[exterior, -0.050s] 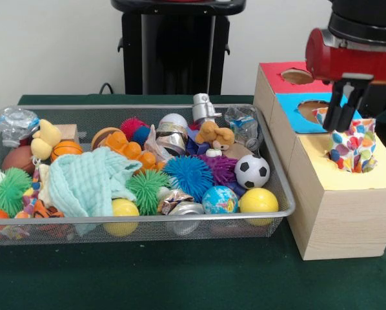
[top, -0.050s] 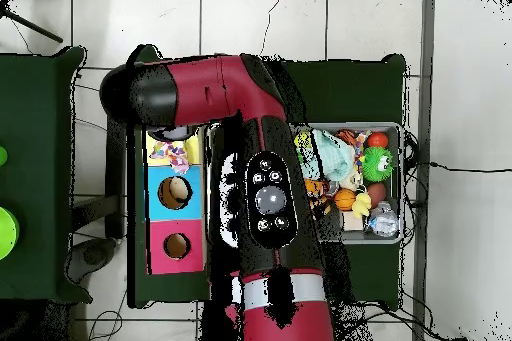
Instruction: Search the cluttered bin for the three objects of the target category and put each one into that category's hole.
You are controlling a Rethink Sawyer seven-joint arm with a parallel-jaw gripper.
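My gripper (exterior, -0.050s: 343, 124) hangs over the yellow-topped end of the wooden box (exterior, -0.050s: 338, 213), at the right of the front view. Its fingers stand close together on a polka-dot cloth (exterior, -0.050s: 355, 147), which hangs down into the yellow hole. From overhead the cloth (top, -0.050s: 179, 158) shows at the yellow section, mostly in plain view. A mint-green cloth (exterior, -0.050s: 90, 181) lies in the left half of the wire bin (exterior, -0.050s: 280, 187), draped over other toys.
The box also has a blue hole (exterior, -0.050s: 309, 106) and a red hole (exterior, -0.050s: 297, 76). The bin is packed with balls, spiky toys, a soccer ball (exterior, -0.050s: 252, 171), a yellow ball (exterior, -0.050s: 258, 201), crushed cans and plush animals. The bin (top, -0.050s: 398, 182) lies right of the arm overhead.
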